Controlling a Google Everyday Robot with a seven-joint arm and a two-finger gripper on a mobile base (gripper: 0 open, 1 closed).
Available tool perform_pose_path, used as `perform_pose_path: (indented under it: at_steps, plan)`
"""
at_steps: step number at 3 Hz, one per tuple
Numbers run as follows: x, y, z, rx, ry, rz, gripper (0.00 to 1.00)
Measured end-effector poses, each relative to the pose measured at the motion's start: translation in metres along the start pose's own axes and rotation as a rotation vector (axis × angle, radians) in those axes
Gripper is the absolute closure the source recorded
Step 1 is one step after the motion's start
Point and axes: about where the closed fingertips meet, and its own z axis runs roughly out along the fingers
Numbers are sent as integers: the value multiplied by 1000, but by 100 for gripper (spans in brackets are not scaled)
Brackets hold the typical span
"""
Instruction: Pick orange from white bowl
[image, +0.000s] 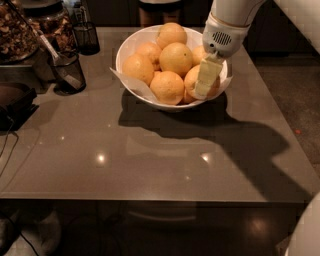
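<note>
The white bowl (131, 42), lined with white paper whose corner (116, 74) sticks past the rim, stands at the back middle of the grey table (150, 160). It holds several large oranges. My gripper (207, 75) reaches down from the upper right into the bowl's right side. It lies against the right-front orange (191, 80) and covers much of its face, so no stem scar shows there. The big middle orange (175, 59) shows a small dark mark near its top right. Two more oranges (167, 87) (138, 68) lie at the front and left.
Two dark mesh cups (67, 72) (86, 37) stand at the back left, beside glass jars of brown nuts (15, 35). A dark object (15, 100) lies at the left edge. The arm's shadow falls across the table's right half.
</note>
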Motion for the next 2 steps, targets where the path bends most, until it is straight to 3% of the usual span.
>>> perform_pose_path:
  at_steps: [2]
  plan:
    - [-4,1,-4,20,-41,-21,99]
